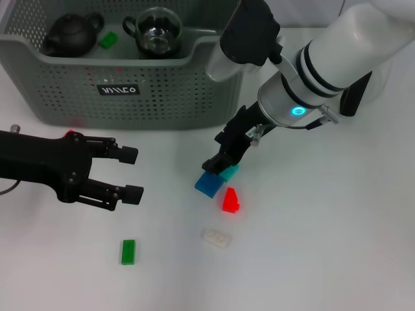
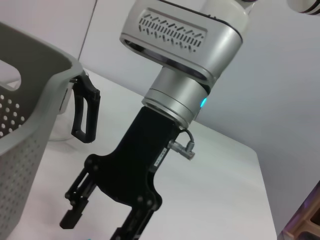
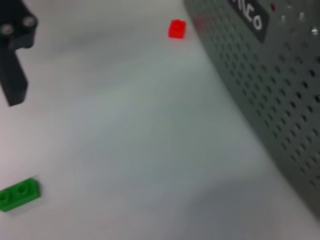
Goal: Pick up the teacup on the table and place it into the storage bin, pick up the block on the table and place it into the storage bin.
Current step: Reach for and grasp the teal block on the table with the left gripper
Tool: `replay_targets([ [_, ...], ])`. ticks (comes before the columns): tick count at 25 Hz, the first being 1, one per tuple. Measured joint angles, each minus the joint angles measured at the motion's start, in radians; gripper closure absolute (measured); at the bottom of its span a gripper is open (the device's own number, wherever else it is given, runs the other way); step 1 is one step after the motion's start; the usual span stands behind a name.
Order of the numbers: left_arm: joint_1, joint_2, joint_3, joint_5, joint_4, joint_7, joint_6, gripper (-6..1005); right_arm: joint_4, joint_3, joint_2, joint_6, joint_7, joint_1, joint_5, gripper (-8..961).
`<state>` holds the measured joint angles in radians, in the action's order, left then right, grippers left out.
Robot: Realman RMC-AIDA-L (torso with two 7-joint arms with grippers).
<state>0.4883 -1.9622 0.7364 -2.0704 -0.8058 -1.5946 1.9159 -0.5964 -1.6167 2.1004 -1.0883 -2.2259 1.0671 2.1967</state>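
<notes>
The grey-green storage bin (image 1: 130, 97) stands at the back left, and its perforated wall (image 3: 270, 80) fills one side of the right wrist view. Inside it are a glass teacup (image 1: 155, 29), a dark teapot (image 1: 71, 35) and a small green block (image 1: 108, 40). My right gripper (image 1: 219, 163) is low over the table in front of the bin's right corner, open, with its fingers (image 2: 75, 210) apart. Its tips are right beside a teal block (image 1: 229, 172) and a blue block (image 1: 207, 184). My left gripper (image 1: 133, 173) hovers open at the left, holding nothing.
On the table lie a red block (image 1: 229, 199), a white block (image 1: 215, 238) and a green block (image 1: 128, 251). Another red block (image 3: 176, 28) sits close to the bin's front wall. A glass jug's black handle (image 2: 85, 115) shows beyond the bin's corner.
</notes>
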Motion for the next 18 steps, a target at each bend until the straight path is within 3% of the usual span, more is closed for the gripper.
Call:
replay_targets([
  [18, -0.004, -0.003, 0.001, -0.001, 0.005, 0.012, 0.000, 114, 0.020, -0.017, 0.014, 0.124, 0.002, -0.043, -0.014, 268],
])
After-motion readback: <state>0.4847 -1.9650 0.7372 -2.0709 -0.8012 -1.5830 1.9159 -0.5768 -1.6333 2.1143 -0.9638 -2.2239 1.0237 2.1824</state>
